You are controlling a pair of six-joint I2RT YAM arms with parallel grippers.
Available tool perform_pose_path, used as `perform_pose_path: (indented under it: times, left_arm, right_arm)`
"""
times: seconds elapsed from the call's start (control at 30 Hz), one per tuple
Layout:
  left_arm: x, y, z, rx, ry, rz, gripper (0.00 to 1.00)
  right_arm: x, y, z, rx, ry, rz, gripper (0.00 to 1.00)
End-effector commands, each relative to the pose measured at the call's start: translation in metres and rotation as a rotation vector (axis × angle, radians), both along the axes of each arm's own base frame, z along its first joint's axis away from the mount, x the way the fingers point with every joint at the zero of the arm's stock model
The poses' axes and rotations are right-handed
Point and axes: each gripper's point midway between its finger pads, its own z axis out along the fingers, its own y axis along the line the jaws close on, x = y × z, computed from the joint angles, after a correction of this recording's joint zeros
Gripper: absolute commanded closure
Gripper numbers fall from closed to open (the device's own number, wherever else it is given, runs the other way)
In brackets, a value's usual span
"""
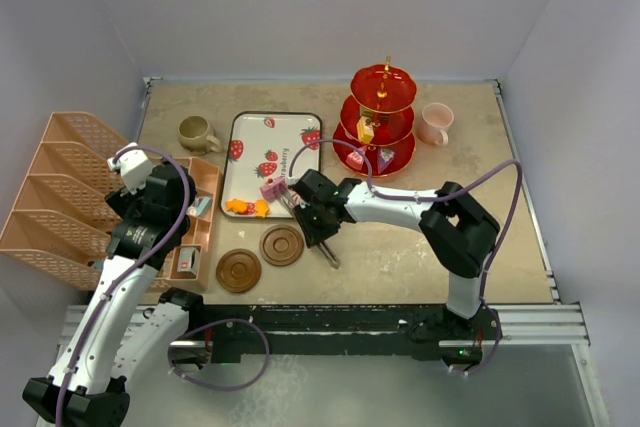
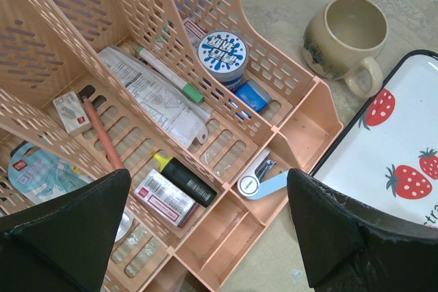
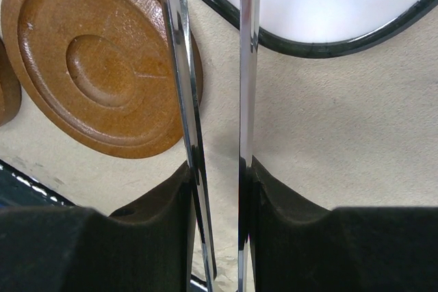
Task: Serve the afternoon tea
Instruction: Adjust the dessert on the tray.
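When we look from above, we see the right gripper [image 1: 312, 215] closed on the metal tweezers [image 1: 327, 255], near the lower right corner of the strawberry tray [image 1: 252, 187]. Some toy sweets [image 1: 246, 207] lie on the lower part of the tray, just beside this gripper. We cannot tell if the tweezers touch one of them. Other sweets sit on the tiers of the red stand [image 1: 398, 87] at the back right. The pink mug [image 1: 436, 124] is just right of the stand, and the brown mug [image 1: 197, 133] is left of the tray. Two coasters [image 1: 282, 245] lie side by side on the table [image 1: 400, 257], in front of the tray. The left arm hangs over the peach organizer [image 1: 60, 207].

From the left wrist we see the left gripper [image 2: 209, 179] wide open, holding nothing, above small compartments with pens and stationery. The brown mug stands upright and empty near the tray corner.

From the right wrist we see black pads [image 3: 277, 203] pressing both tweezers arms, with a gap between the arms. One coaster lies under the left arm, and the tray's rounded corner is at the top.
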Motion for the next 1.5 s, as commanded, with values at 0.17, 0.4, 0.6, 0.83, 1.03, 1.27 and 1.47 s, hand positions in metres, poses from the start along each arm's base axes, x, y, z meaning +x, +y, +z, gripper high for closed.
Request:
perform_pose_path:
  times: [0.17, 0.4, 0.6, 0.83, 1.03, 1.27, 1.47]
  left_arm:
    - [0.001, 0.001, 0.002, -0.013, -0.031, 0.013, 0.06]
    - [0.001, 0.0, 0.002, -0.013, -0.029, 0.011, 0.06]
    - [0.001, 0.0, 0.002, -0.015, -0.031, 0.009, 0.06]
    - [0.002, -0.001, 0.001, -0.016, -0.027, 0.005, 0.06]
    - [0.003, -0.002, 0.001, -0.016, -0.026, 0.002, 0.06]
    - [0.002, -0.002, 0.001, -0.017, -0.026, 0.0, 0.06]
    - [0.002, -0.001, 0.002, -0.018, -0.031, 0.001, 0.06]
  right_arm:
    - [0.0, -0.01, 0.016, -0.006, -0.03, -0.037, 0.66]
    - [0.004, -0.013, 0.025, -0.01, -0.053, -0.056, 0.66]
    - [0.008, -0.012, 0.044, 0.006, -0.085, -0.075, 0.66]
    - [0.013, -0.009, 0.075, 0.055, -0.125, -0.103, 0.66]
    - [0.023, 0.001, 0.103, 0.128, -0.179, -0.123, 0.66]
    - [0.024, 0.002, 0.114, 0.151, -0.185, -0.147, 0.65]
    - [0.015, 0.018, 0.115, 0.226, -0.136, -0.133, 0.65]
